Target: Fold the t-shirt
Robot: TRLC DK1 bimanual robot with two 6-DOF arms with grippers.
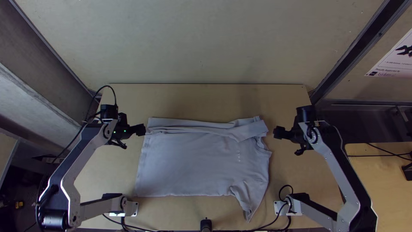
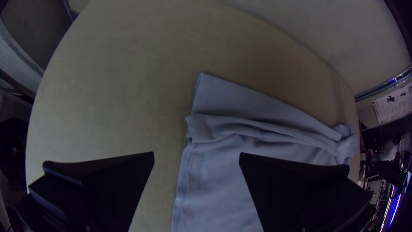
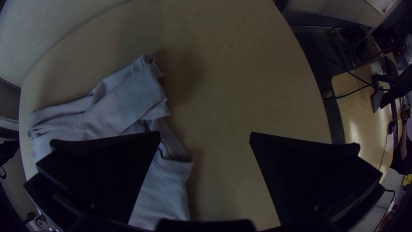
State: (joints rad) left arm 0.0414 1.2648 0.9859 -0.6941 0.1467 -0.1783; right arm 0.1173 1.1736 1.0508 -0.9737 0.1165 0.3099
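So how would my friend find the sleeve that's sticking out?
On the light wooden table lies a pale t-shirt, its collar on the right. At that end, one sleeve juts toward the near edge. The other sleeve is folded back across the shirt.

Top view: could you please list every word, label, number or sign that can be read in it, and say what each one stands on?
Nothing can be quoted with confidence.
T-shirt: a short column of pale marks near the collar, too small to read.
Poster at the right edge: small print along its lower part, too small to read.
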